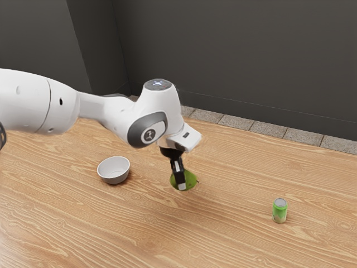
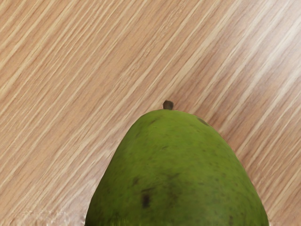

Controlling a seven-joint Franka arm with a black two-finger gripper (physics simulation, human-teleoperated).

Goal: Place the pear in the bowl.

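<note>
Pear (image 2: 176,174) nearest wrist camera, right at the gripper (image 1: 180,186); can't tell if it's gripped. Bowl (image 1: 114,171) armward of gripper, green can (image 1: 279,212) well apart, opposite side.

I note a plain, matt dark-grey wall (image 1: 240,61) behind the table, a darker wall section (image 1: 39,44) meeting it in a corner towards the exterior view's left. Floor: strip of speckled grey square tiles (image 1: 237,123) between wall and table. I have before me a broad light-brown wooden tabletop (image 1: 223,234), grain streaked pale and tan. Light soft; in my wrist view, a whitish sheen on the wood.
</note>
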